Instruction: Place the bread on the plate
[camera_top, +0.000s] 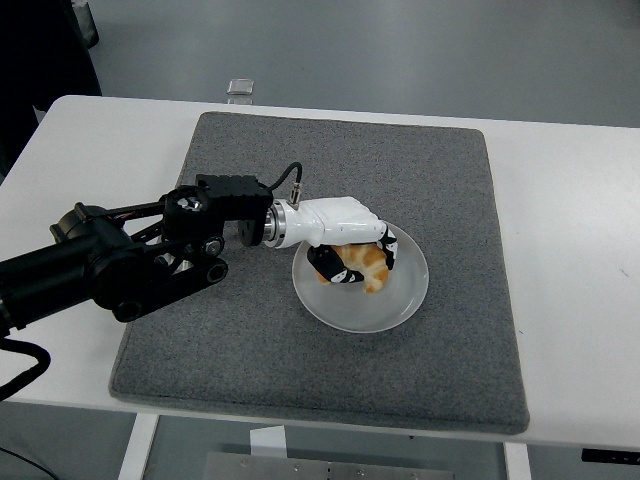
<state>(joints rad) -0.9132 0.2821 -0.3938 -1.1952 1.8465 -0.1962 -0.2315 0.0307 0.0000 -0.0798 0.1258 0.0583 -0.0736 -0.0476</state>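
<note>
Reaching in from the left edge over the white counter (570, 200): a black left arm (110, 265) of linked bars and joints, lying low across the near-left part of the grey mat (250, 330). Further right, a silver wrist ring with a black cable looping up from it, then the white-backed left hand (345, 245), set over the left half of the plate (400, 305). Fingers curled down and closed around the bread (368, 265), black fingertips wrapped under and beside it. Bread golden-orange, croissant-like, tucked under the palm, showing only at the right and lower side of the hand, its tip pointing down toward the plate's middle. Bread inside the rim of the plate, low over or touching the plate's surface; contact cannot be told from this angle. Plate round, pale and translucent, resting on the mat slightly right of centre, its right and near parts bare. Beyond the far edge of the mat, a small clear object (239, 87) on the counter's back edge. To the right, only mat and bare counter.
</note>
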